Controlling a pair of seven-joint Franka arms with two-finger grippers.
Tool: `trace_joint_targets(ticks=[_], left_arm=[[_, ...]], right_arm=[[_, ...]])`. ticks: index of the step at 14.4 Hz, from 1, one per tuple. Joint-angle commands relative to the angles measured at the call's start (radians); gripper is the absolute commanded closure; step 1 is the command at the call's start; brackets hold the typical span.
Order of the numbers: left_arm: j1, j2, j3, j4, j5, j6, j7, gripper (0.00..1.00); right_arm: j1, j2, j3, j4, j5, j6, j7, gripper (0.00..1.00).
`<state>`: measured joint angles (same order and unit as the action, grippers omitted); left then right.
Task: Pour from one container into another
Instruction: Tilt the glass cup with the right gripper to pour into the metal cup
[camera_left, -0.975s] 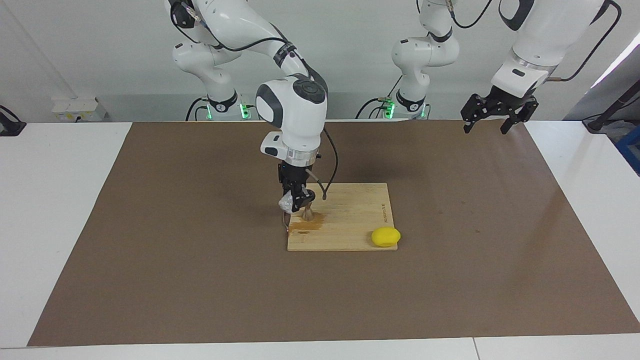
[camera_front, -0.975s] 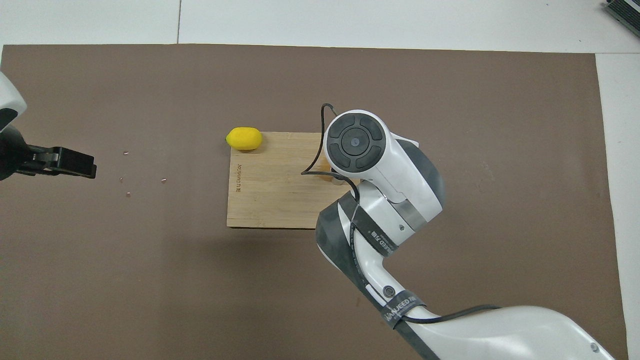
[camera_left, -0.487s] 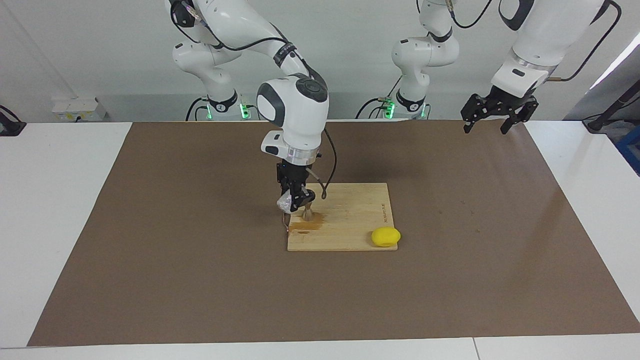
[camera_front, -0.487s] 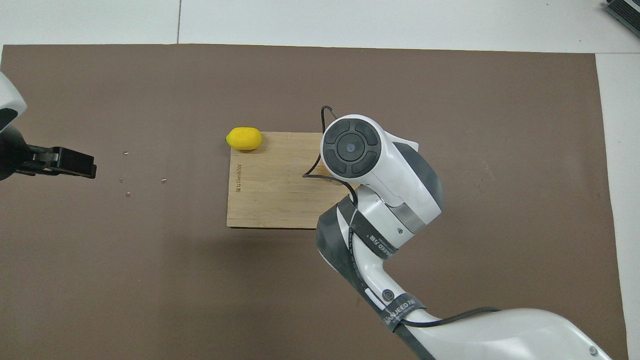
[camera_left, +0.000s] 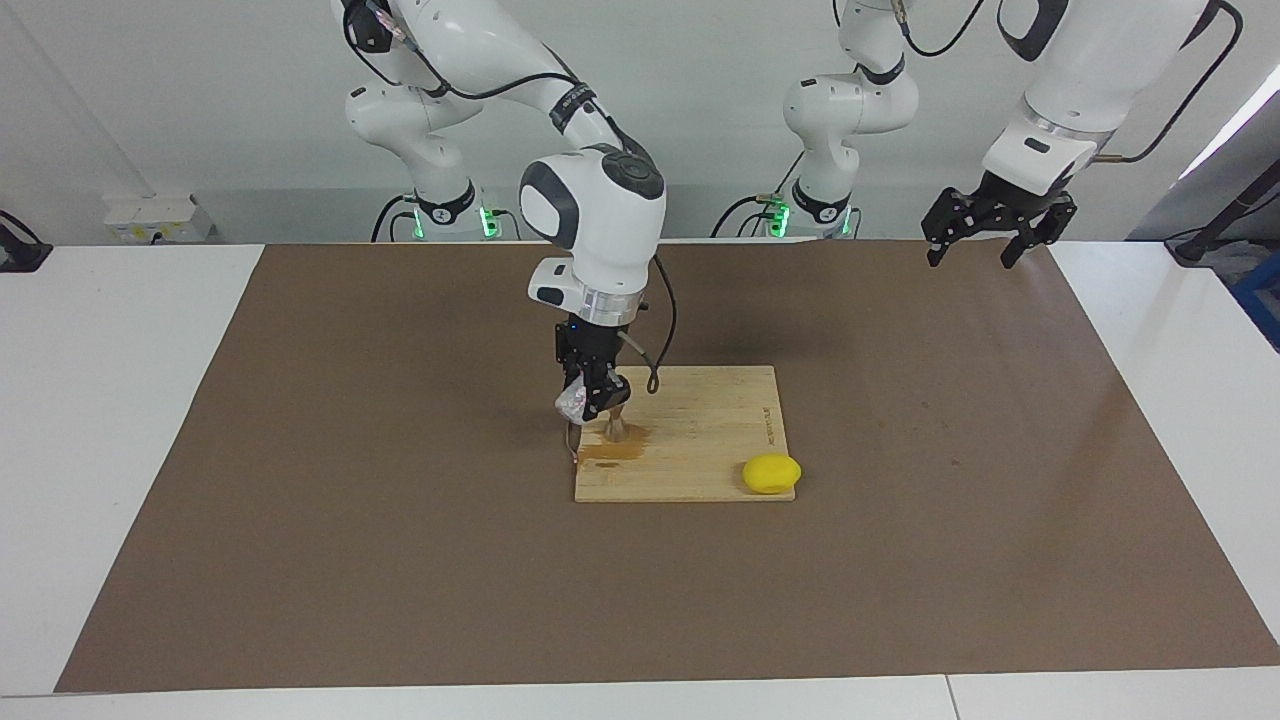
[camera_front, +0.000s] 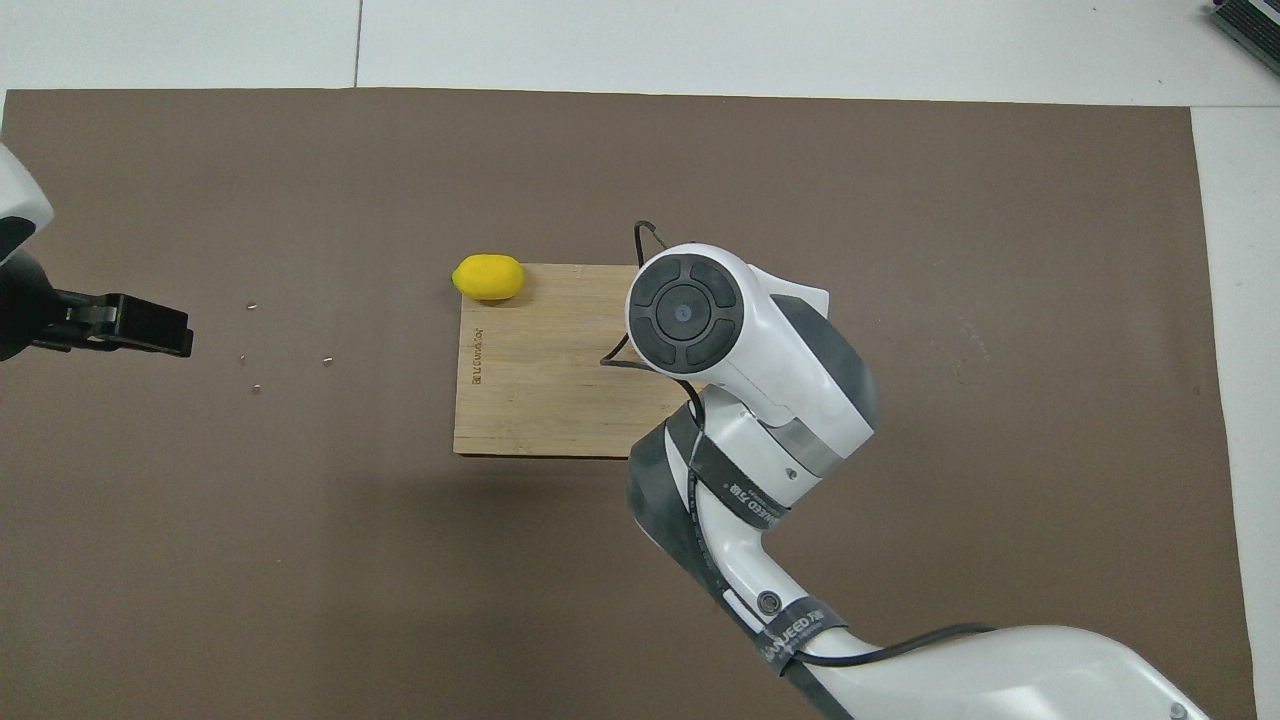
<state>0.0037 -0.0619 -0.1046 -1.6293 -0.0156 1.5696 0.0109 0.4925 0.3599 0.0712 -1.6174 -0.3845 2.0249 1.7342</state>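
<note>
The brown mat (camera_left: 300, 450) covers most of the table, and the wooden board (camera_left: 700, 440) lies in its middle. The right arm bends down over the board's corner at its own end. The right gripper (camera_left: 592, 400) is clenched on the small glass tumbler (camera_left: 570, 403), tipped over the silver jigger (camera_left: 616, 428) (which stands on the board, just under the gripper). A wet brown patch (camera_left: 610, 452) spreads on the wood beside the jigger. The left arm waits, its left gripper (camera_left: 985, 240) hanging wide open over the mat's corner. A yellow lemon (camera_left: 771, 473) sits on the board's other corner, well apart from the jigger.
</note>
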Motion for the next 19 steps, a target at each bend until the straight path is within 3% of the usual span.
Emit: trace_joint_targets(ticks=[1, 7, 19], left_arm=[[-0.010, -0.012, 0.009, -0.012, 0.008, 0.003, 0.000, 0.00], [-0.010, -0.012, 0.009, -0.012, 0.008, 0.003, 0.000, 0.00], [-0.010, -0.012, 0.009, -0.012, 0.008, 0.003, 0.000, 0.00]], right_arm=[[0.005, -0.039, 0.001, -0.045, -0.037, -0.003, 0.011, 1.00], [0.009, -0.038, 0.002, -0.041, -0.042, -0.006, 0.007, 1.00], [-0.014, -0.027, 0.006, -0.012, 0.105, -0.006, -0.004, 1.00]])
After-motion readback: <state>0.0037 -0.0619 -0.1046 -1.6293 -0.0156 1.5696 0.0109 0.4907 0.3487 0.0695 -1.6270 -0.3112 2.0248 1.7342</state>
